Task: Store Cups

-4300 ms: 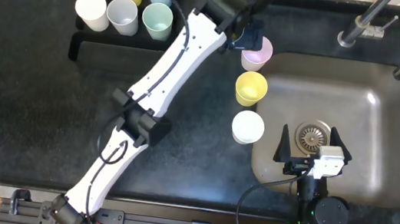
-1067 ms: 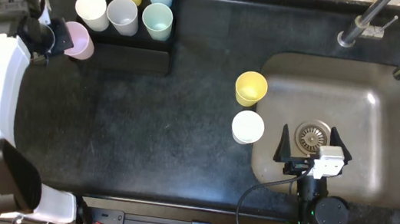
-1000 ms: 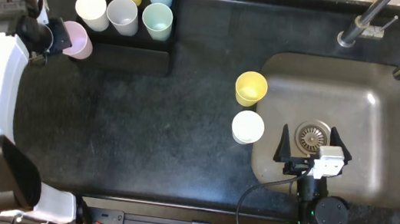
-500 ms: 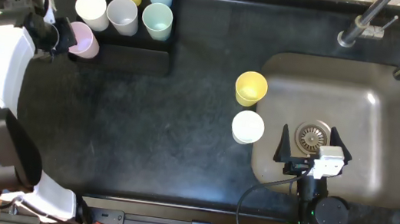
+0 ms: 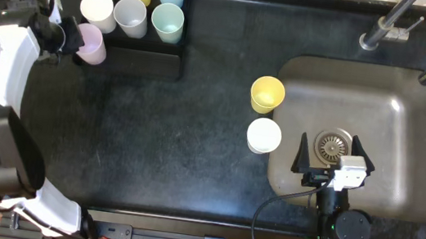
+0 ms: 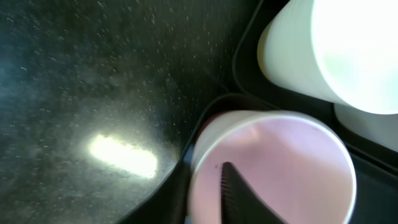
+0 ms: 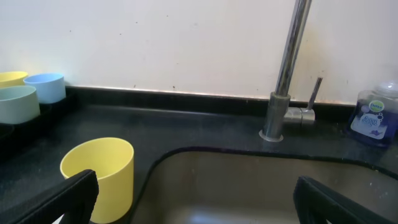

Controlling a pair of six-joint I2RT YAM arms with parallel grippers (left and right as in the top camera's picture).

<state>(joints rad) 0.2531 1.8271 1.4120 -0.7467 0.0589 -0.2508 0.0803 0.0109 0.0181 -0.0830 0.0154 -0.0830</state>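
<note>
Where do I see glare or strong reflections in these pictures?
Left wrist view: a bright glare patch on the dark counter beside the pink cup; the white cup is washed out. Top view: the sink shines softly. Right wrist view: the faucet gleams, no hard glare.

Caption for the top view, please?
Left gripper holds pink cup at the tray; yellow cup and white cup stand beside the sink.

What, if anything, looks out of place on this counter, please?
Nothing is spilled or damaged. The yellow cup and white cup stand beside the sink, far from the tray holding the stored cups.
</note>
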